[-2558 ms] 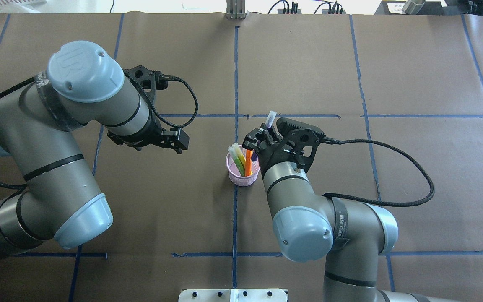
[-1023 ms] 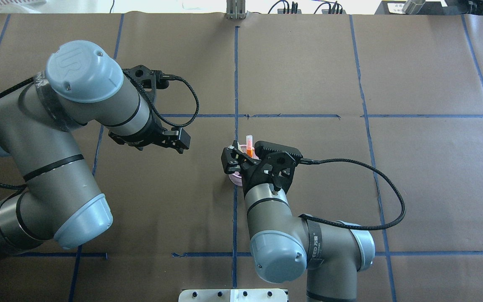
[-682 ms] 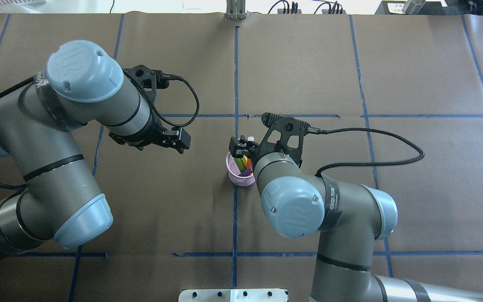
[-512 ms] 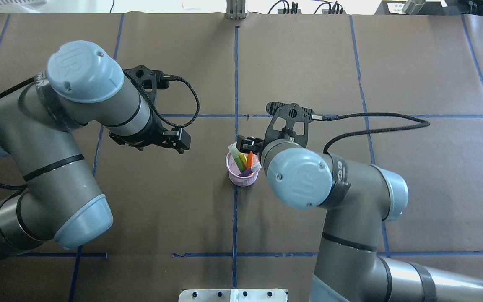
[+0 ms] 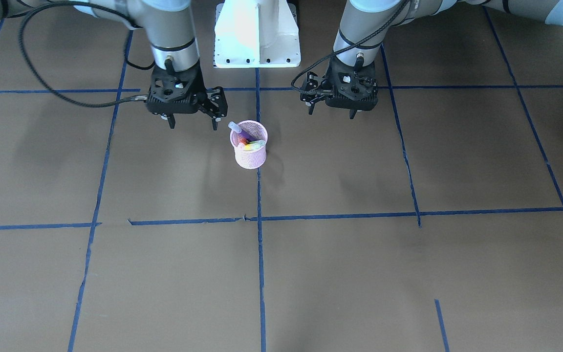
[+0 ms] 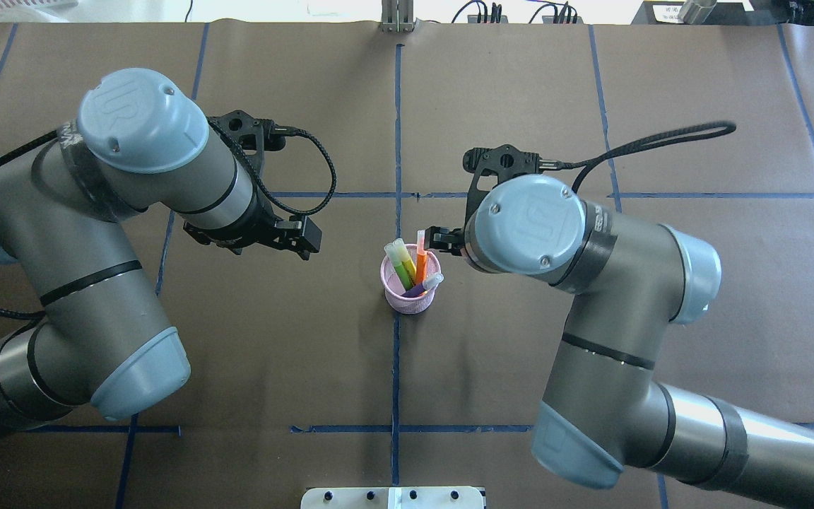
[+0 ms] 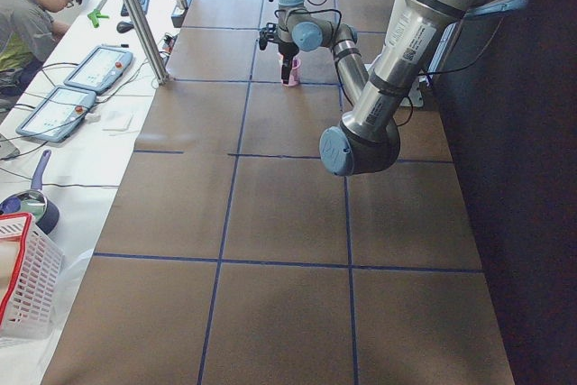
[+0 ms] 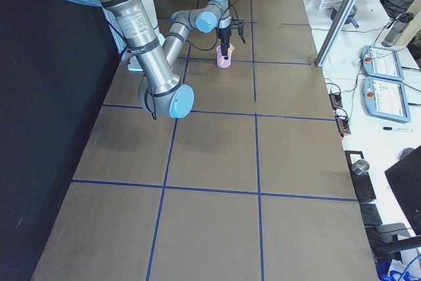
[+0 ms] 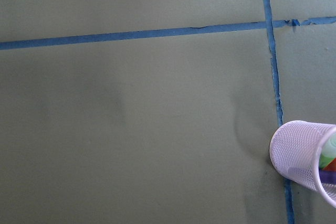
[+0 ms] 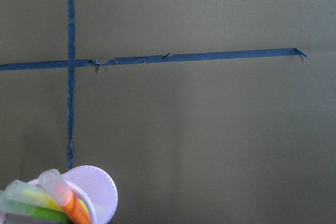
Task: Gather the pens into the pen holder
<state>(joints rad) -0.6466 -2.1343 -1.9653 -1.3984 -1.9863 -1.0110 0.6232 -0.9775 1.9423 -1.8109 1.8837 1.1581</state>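
Note:
The pink mesh pen holder [image 6: 410, 298] stands upright at the table's middle, on a blue tape line. It holds the green pen [image 6: 401, 263], the orange pen [image 6: 420, 256] and the purple pen [image 6: 421, 287], all leaning with their pale caps up. In the front view the holder [image 5: 250, 155] stands between both grippers. My right gripper [image 5: 192, 126] is open and empty, just beside and above the holder. My left gripper [image 5: 330, 113] is open and empty, farther off on the other side. The holder also shows in the left wrist view [image 9: 299, 150] and the right wrist view [image 10: 102, 184].
The brown table is crossed by blue tape lines [image 6: 396, 141]. The white robot base [image 5: 257, 34] stands behind the holder. An operator [image 7: 36, 6] sits at a side bench with tablets, and a white basket [image 7: 27, 286] stands there too.
My right gripper held the purple pen, brought it over the holder and let it go inside. It then drew back to the right and its elbow swung up. The left arm has not moved.

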